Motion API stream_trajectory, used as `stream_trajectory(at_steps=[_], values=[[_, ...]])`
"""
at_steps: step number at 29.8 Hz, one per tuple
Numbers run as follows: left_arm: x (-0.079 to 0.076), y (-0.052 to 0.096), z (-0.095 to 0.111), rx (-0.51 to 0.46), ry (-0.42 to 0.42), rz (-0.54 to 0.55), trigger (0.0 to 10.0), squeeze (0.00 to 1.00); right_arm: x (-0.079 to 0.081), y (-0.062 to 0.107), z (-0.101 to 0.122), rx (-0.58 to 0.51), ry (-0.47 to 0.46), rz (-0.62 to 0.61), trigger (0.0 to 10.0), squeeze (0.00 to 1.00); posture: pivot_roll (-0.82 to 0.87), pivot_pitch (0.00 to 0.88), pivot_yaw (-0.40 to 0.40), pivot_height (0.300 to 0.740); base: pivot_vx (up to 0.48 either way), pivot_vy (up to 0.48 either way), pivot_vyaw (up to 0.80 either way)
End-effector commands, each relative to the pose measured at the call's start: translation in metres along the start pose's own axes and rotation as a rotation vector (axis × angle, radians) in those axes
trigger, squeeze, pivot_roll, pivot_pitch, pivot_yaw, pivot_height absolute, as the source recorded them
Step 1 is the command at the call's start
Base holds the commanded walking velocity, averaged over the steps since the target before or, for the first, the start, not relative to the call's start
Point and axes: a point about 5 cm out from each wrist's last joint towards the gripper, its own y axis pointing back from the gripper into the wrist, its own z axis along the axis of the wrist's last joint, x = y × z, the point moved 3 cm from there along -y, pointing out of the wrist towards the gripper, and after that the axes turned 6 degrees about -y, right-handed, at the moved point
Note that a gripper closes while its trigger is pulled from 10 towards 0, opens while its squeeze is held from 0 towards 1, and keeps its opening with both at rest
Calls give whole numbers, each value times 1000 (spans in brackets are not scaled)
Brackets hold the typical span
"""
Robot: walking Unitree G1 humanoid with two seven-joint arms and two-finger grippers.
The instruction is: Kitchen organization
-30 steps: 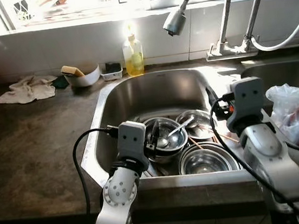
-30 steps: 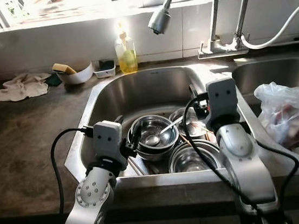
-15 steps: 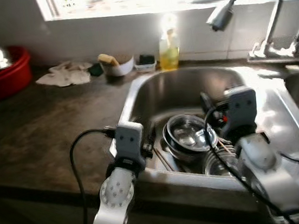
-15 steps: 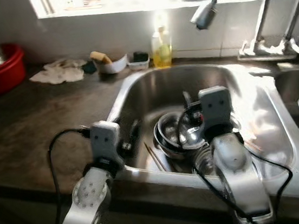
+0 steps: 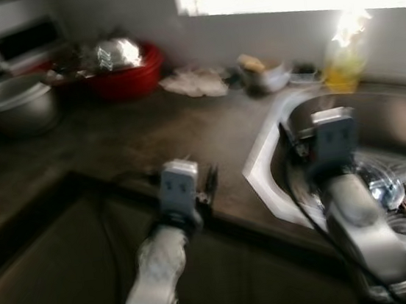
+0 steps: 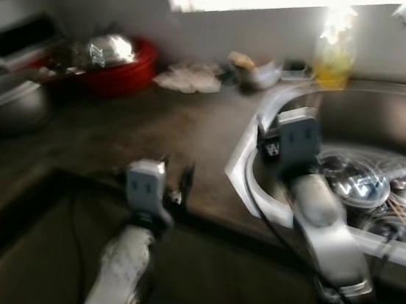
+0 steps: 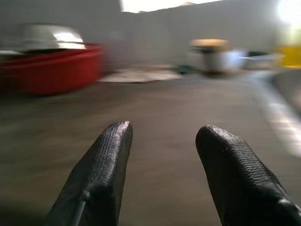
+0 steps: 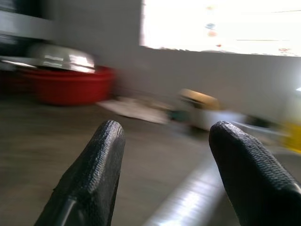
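nearest the camera, the left end effector (image 7: 160, 155) is carried released and empty over the dark bench (image 5: 135, 138), to the left of the sink (image 5: 271, 166), its fingers (image 7: 101, 165) parted with nothing between them. the right end effector (image 8: 164, 155) is likewise held spread and empty, above the sink's left rim. both seem to be kept free because nothing has been picked yet. the steel bowls (image 5: 385, 189) are stacked in the sink basin, presumably left there for washing. beyond the sink's far left corner a small white bowl (image 5: 264, 79) and a crumpled cloth (image 5: 194, 82) are seen, and a yellow soap bottle (image 5: 344, 68) behind the sink. farther left of the sink, a red basin (image 5: 122, 65) holding steel ware and a large grey pot (image 5: 12, 105) are set against the wall. the views are blurred.
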Motion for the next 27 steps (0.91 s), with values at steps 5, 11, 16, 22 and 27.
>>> stream_trajectory(at_steps=[5, 11, 16, 22, 27], values=[[-9, -2, 6, -17, 18, -21, 10000, 0, -6, -1, 4, -13, 3, -14, 10000, 0, 14, 20, -6, 740, 0, 0, 800], [-8, -2, 7, -18, 15, -17, 10000, 0, -4, -3, 4, -12, -2, -3, 10000, 0, 16, 21, -8, 740, 0, 389, 800], [-8, -3, 7, -20, 10, -16, 10000, 0, -3, -4, 5, -12, -5, -2, 10000, 0, 13, 21, -8, 740, 0, 96, 800], [-6, -4, 7, -19, 7, -2, 10000, 0, -2, -4, 5, -10, -9, 3, 10000, 0, 16, 23, -10, 740, 0, 0, 800], [-5, -4, 8, -20, -5, 7, 10000, 0, -1, -5, 5, -8, -12, 3, 10000, 0, 17, 24, -6, 740, 0, 0, 800]])
